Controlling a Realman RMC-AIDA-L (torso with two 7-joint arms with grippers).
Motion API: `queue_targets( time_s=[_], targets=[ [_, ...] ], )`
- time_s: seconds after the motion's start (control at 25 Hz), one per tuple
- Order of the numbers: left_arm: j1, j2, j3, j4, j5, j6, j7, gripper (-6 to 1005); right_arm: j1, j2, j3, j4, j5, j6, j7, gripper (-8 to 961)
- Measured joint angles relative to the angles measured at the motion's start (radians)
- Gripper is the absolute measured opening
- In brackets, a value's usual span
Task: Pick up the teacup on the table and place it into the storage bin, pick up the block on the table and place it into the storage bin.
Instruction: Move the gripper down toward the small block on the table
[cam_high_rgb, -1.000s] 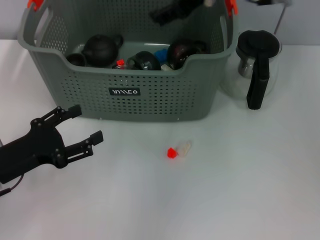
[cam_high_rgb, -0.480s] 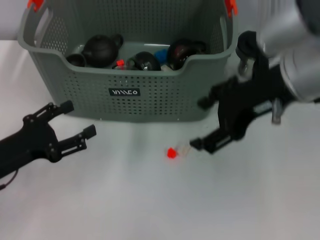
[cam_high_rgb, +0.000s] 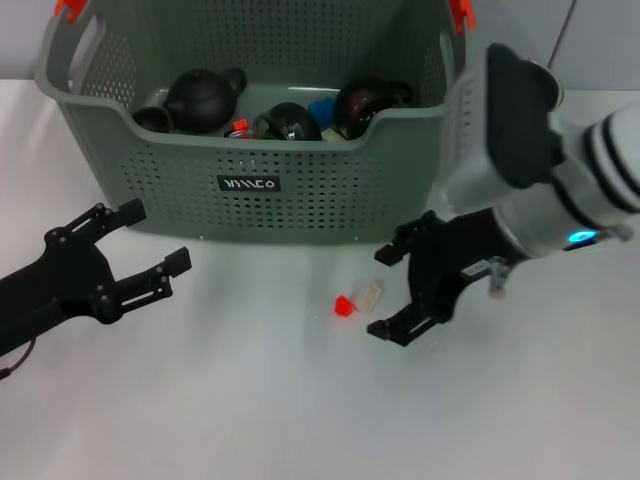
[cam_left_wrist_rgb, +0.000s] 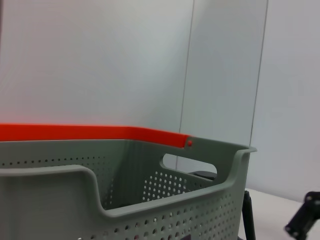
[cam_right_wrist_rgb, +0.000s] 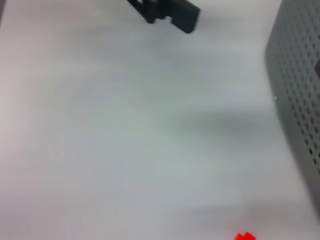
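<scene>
The grey-green storage bin (cam_high_rgb: 330, 200) stands at the back of the white table (cam_high_rgb: 250, 400), with dark teapots and cups (cam_high_rgb: 205, 97) inside. No teacup shows on the tabletop. A small red block (cam_high_rgb: 343, 306) lies in front of the bin, next to a pale piece (cam_high_rgb: 372, 295). My right gripper (cam_high_rgb: 380, 293) is open just right of the block, one finger on the bin side and one on the near side. My left gripper (cam_high_rgb: 155, 237) hangs open over the table at the left. The right wrist view shows the block (cam_right_wrist_rgb: 245, 236) and the bin wall (cam_right_wrist_rgb: 300, 100).
The left wrist view shows the bin's rim with an orange handle clip (cam_left_wrist_rgb: 90, 132) against a pale wall. My right arm's white forearm (cam_high_rgb: 520, 170) covers the area right of the bin. The left gripper's finger (cam_right_wrist_rgb: 167, 11) shows far off in the right wrist view.
My right arm has come down from over the bin to the table, and its open gripper now sits close beside the red block. The left gripper pulled back a little to the left.
</scene>
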Motion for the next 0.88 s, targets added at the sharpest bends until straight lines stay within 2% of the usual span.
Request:
queue_targets(
  time_s=[0.2,0.4,0.72,0.88],
  targets=[
    [0.001,-0.003,0.0,0.0,0.004,-0.001,0.0,884,0.07,0.003,-0.059,0.166,0.0,0.104,0.012,942],
    [0.002,-0.005,0.0,0.0,0.006,-0.001,0.0,884,0.137,0.004,-0.062,0.297,0.007,0.19,0.085,942],
    [0.006,-0.006,0.0,0.002,0.006,-0.001,0.0,884,0.15,0.004,-0.075,0.323,0.006,0.253,0.249,940],
    [0.006,-0.005,0.003,0.002,0.006,-0.001,0.0,884,0.151,0.004,-0.079,0.339,0.004,0.26,0.268,940]
  ],
)
